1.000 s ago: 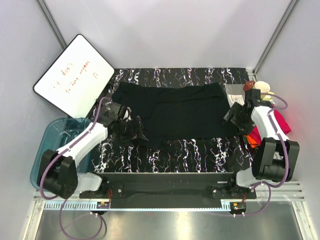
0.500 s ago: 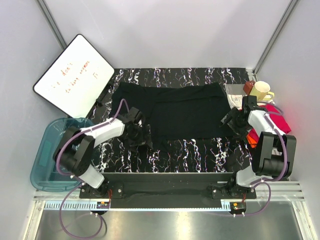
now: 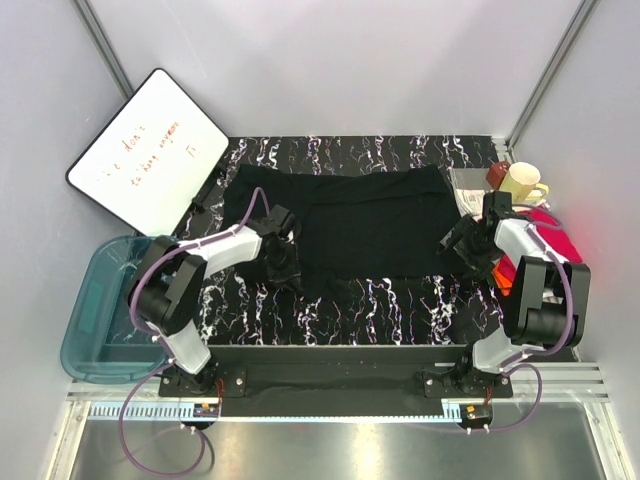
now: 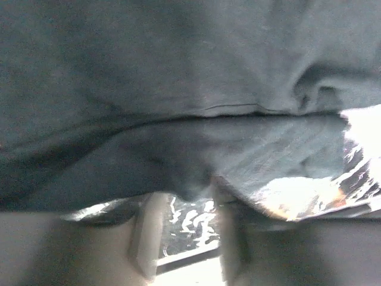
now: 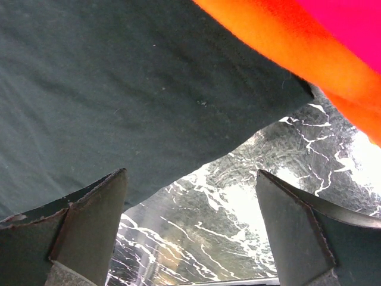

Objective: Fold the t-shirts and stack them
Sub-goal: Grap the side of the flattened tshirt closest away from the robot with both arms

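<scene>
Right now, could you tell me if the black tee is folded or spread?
Mostly spread: the black tee lies flat and wide across the table, only its near-left corner bunched at the left gripper.

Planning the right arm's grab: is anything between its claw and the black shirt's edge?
Nothing visible does. The open right claw frames bare table, with the hem of the black shirt directly ahead; the orange cloth lies beyond the shirt's corner, out of the path.
</scene>
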